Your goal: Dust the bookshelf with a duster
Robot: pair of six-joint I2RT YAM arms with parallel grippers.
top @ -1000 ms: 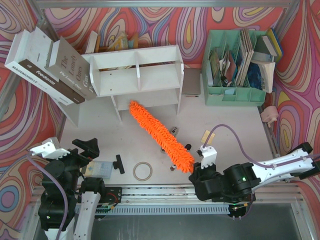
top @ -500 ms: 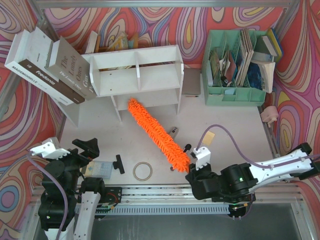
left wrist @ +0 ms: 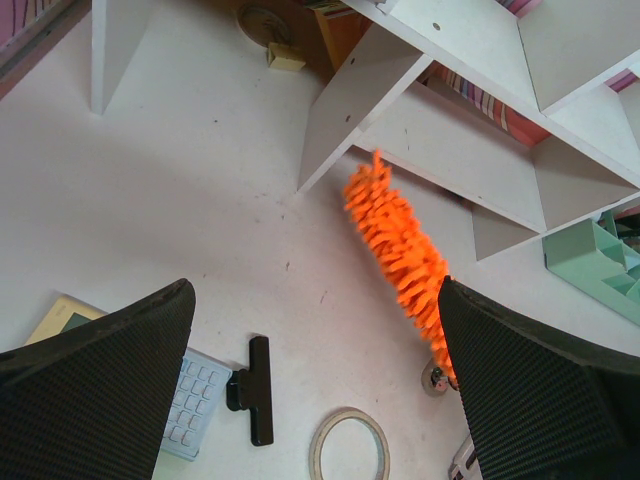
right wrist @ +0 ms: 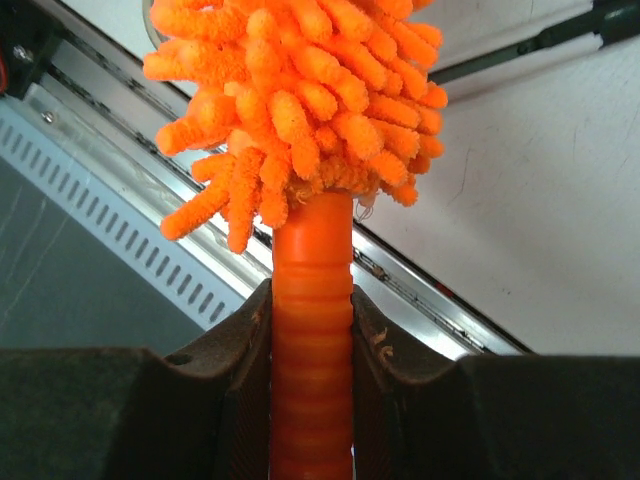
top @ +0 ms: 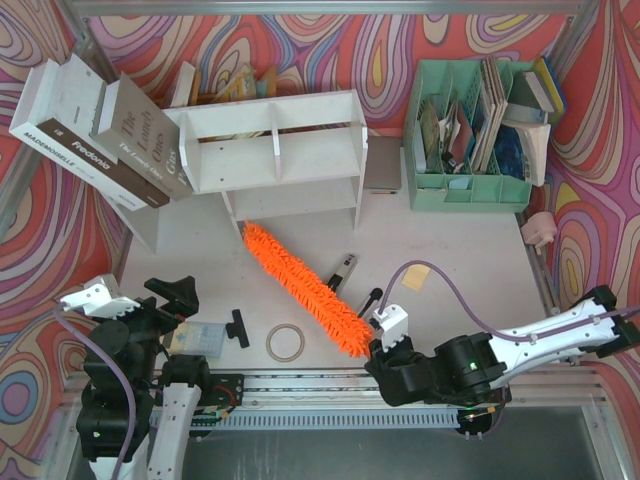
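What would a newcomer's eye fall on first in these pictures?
The bright orange duster stretches slanted across the middle, its handle clamped in the right gripper, its tip close to the white bookshelf. After it, the mint green file organiser at the far right stands out.

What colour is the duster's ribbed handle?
Bright orange; the duster handle shows best in the right wrist view.

You worked over white table [top: 470, 250], matte, flecked with small dark scuffs. Swirl-patterned backdrop [top: 400, 40] in red, pink, orange and purple closed it in from 9 through 12 to 3 o'clock. Aluminium bar [top: 320, 7] ran along 12. Mint green file organiser [top: 470, 192] stood at 1 o'clock. Metal rail [top: 300, 383] edged your table at 6. Light was even, shadows soft.
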